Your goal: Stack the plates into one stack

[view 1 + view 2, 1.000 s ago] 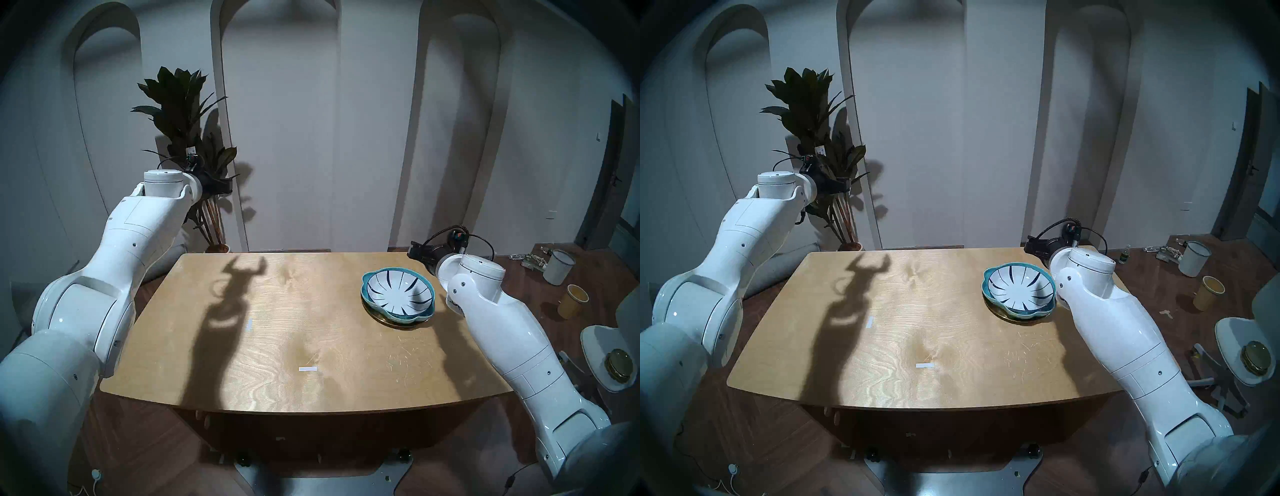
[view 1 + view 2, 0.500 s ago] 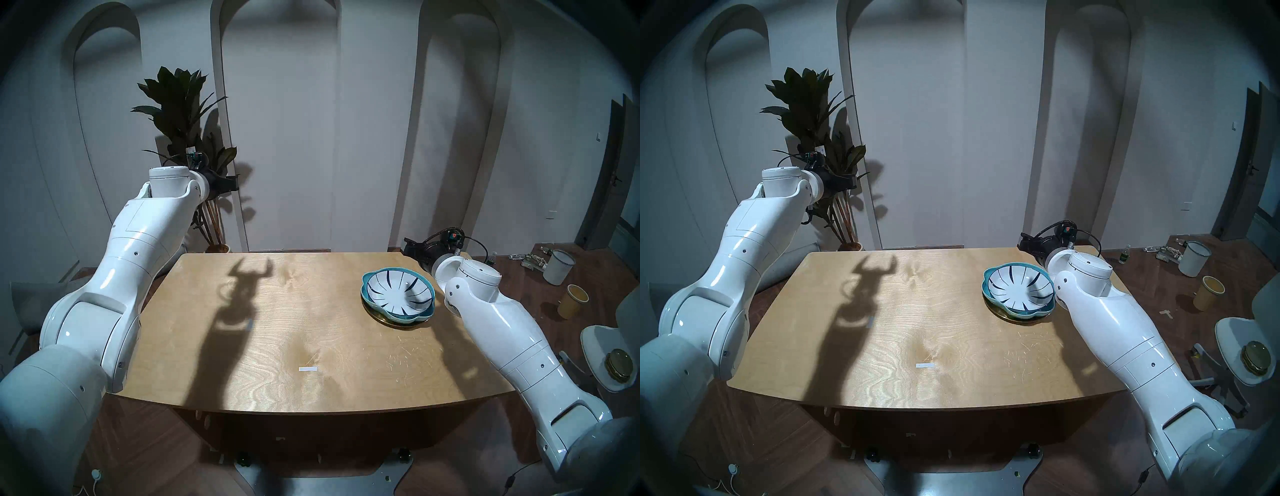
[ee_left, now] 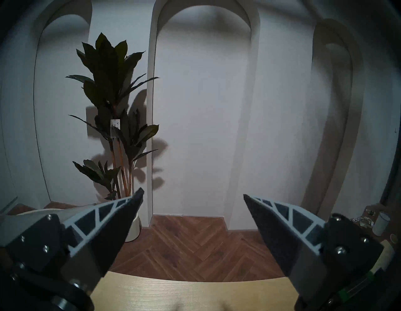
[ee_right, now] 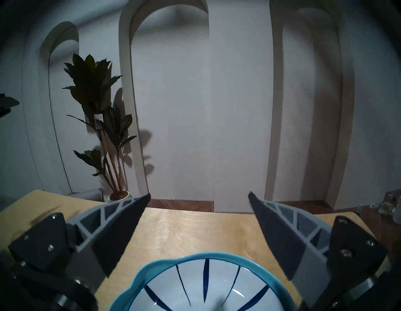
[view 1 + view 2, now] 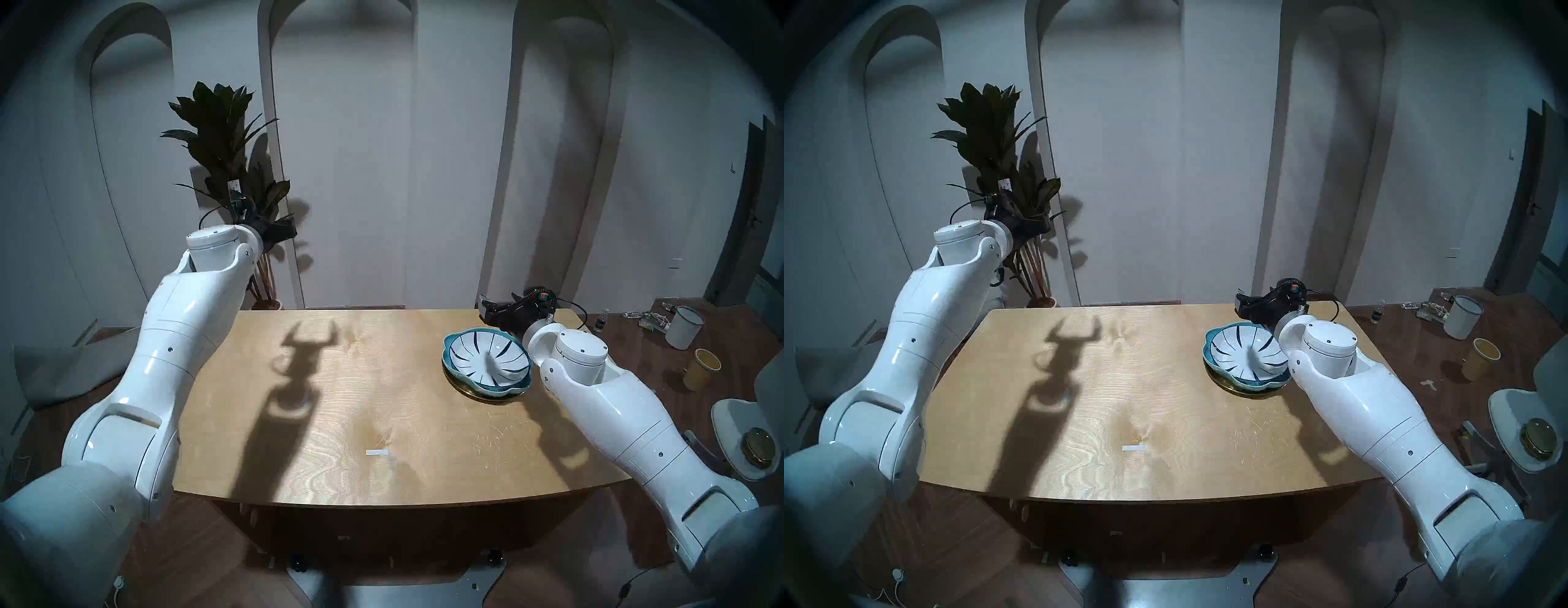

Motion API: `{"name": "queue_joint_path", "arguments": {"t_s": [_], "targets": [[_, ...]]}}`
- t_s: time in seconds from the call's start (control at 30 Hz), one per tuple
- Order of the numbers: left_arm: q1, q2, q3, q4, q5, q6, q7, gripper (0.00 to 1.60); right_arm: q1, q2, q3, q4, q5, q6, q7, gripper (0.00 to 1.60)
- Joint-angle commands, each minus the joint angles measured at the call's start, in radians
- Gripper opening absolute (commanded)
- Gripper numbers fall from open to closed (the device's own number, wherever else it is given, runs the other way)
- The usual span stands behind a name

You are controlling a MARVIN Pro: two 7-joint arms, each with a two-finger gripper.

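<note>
The three plates form one stack at the table's right. The white plate with dark-blue stripes (image 5: 475,356) lies on top. The turquoise wavy-edged plate (image 5: 511,387) is under it, its penguin face hidden. Only an edge of the gold plate (image 5: 471,394) shows at the bottom. My right gripper (image 5: 484,306) is open and empty, just behind the stack near the table's far edge. In the right wrist view the gripper (image 4: 198,196) hovers past the striped plate (image 4: 206,288) and turquoise rim (image 4: 195,256). My left gripper (image 5: 290,229) is open and empty, raised high at the far left, and it also shows in the left wrist view (image 3: 193,193).
The wooden table (image 5: 339,424) carries a small white tape mark (image 5: 377,452). A potted plant (image 5: 225,140) stands behind its far left corner. On the floor to the right are a yellow paper cup (image 5: 702,368), a white bucket (image 5: 684,327) and a white chair with a gold-lidded tin (image 5: 757,446).
My right gripper has swung left to behind the stack. My left arm has moved inward over the table's left edge and its gripper is at about the same height. The plates have not moved.
</note>
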Motion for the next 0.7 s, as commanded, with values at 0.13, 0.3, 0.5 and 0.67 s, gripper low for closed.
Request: {"name": "queue_joint_path", "arguments": {"t_s": [0.13, 0.3, 0.5, 0.67], "targets": [[0.044, 0.004, -0.013, -0.063, 0.015, -0.066, 0.024, 1.6, 0.036, -0.003, 0.005, 0.018, -0.034, -0.093, 0.043, 1.6], [0.047, 0.003, -0.015, -0.066, 0.018, -0.071, 0.027, 1.6, 0.035, -0.005, 0.007, 0.023, -0.038, -0.101, 0.049, 1.6], [0.049, 0.002, -0.015, -0.068, 0.019, -0.074, 0.028, 1.6, 0.034, -0.007, 0.009, 0.025, -0.041, -0.107, 0.054, 1.6], [0.05, 0.002, -0.016, -0.069, 0.02, -0.074, 0.028, 1.6, 0.034, -0.009, 0.011, 0.026, -0.043, -0.108, 0.057, 1.6]]}}
